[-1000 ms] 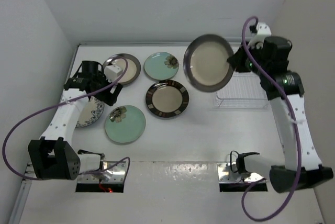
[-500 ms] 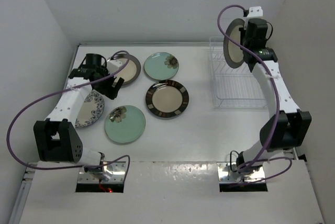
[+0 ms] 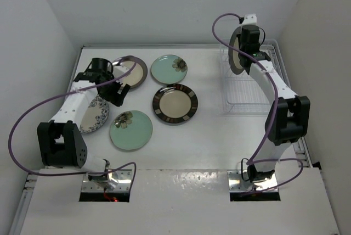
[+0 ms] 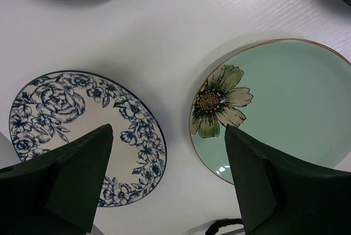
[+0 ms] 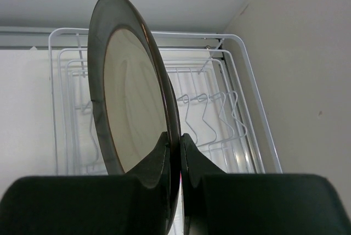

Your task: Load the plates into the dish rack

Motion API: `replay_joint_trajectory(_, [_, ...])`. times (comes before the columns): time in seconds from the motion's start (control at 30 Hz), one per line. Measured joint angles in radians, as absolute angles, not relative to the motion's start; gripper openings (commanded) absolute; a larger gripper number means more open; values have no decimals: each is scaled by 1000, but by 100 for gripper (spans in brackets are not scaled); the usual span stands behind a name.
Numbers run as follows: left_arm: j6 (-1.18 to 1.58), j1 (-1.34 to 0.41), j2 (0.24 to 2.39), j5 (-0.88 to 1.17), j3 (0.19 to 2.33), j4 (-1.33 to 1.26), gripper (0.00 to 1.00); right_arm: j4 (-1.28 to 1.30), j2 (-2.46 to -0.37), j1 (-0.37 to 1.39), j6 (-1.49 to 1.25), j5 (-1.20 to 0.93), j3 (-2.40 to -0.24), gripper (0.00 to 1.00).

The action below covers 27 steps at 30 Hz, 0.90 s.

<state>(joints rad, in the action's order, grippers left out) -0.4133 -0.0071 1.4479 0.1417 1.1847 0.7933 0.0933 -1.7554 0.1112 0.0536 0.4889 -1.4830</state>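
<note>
My right pincer point(image 5: 174, 141) is pressed together on the rim of a cream plate with a dark grey rim point(image 5: 131, 98). I hold this plate on its edge, nearly upright. Its cream face looks to the left side of the table. It stands over the dish rack point(image 3: 249, 95), at the far left part of it, and the white wires and the thin tines of the rack are behind and below it. The lower edge of the plate is hidden behind my fingers, so I cannot tell if it touches the wires or is only above them. The rack itself is at the far right of the table point(image 3: 208, 136), near the right wall, and I see no plate inside it.

My left pincer point(image 4: 167, 136) is spread wide and pinches nothing. It hangs above the table on the left side. Under it, between my two fingers, I see the right edge of the blue-white patterned plate point(image 4: 71, 130) and the left edge of a mint-green plate with a flower point(image 4: 279, 108). These two plates lie flat, near each other but apart.

Three more plates lie flat on the table. The second grey-rimmed plate point(image 3: 131, 73) and the second mint-green plate point(image 3: 169, 68) are side by side at the far edge. The plate with the brown patterned rim point(image 3: 175, 104) is just in front of them.
</note>
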Motion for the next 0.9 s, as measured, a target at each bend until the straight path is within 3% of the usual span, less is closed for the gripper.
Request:
replay_joint_trajectory(0.53, [-442, -5, 1599, 152, 1134, 775, 85, -22, -1849, 199, 60, 623, -1487, 1])
replay_joint_trajectory(0.7, [-465, -5, 1668, 181, 1127, 776, 85, -22, -1849, 199, 23, 623, -1485, 17])
replay_joint_trajectory(0.9, [-479, -5, 1738, 226, 1127, 773, 84, -7, -1850, 200, -32, 578, -1471, 15])
